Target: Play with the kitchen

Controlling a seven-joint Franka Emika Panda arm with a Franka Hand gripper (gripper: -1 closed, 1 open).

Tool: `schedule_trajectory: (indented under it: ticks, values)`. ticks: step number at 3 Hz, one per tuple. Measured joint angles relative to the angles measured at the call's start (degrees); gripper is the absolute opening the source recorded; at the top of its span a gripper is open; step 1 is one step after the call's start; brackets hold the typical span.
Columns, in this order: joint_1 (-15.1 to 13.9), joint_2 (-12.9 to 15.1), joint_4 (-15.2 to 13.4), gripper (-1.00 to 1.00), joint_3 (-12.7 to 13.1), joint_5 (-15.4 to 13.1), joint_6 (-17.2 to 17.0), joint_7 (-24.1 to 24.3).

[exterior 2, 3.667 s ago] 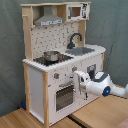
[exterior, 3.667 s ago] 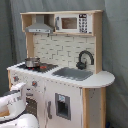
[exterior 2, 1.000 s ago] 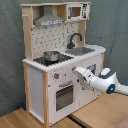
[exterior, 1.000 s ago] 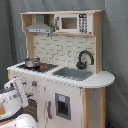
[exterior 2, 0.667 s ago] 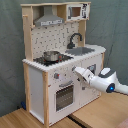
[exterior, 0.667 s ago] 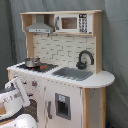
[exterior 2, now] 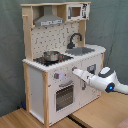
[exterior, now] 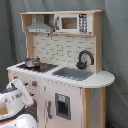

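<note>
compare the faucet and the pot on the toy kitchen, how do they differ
The faucet is black and arches tall over the grey sink; the pot is shiny metal, low and round. The faucet stands at the back of the counter by the tiled wall; the pot sits on the black stovetop under the hood. Both stand on the kitchen counter, untouched by the gripper.

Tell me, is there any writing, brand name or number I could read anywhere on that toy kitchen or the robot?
None can be read.
The kitchen: no legible lettering on its panels.
Its microwave: the keypad marks are too blurred to read.
The gripper: the grey marks on it are too blurred to read.
</note>
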Motion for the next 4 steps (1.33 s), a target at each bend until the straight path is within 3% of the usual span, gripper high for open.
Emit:
schedule_trajectory:
  ticks: [2,4]
  values:
    - [-1.08,0.0,-0.03,1.0,-0.09,0.0,0.0,-13.84]
    - [-1.66,0.01,-0.03,1.0,-1.74,0.0,0.28,-26.6]
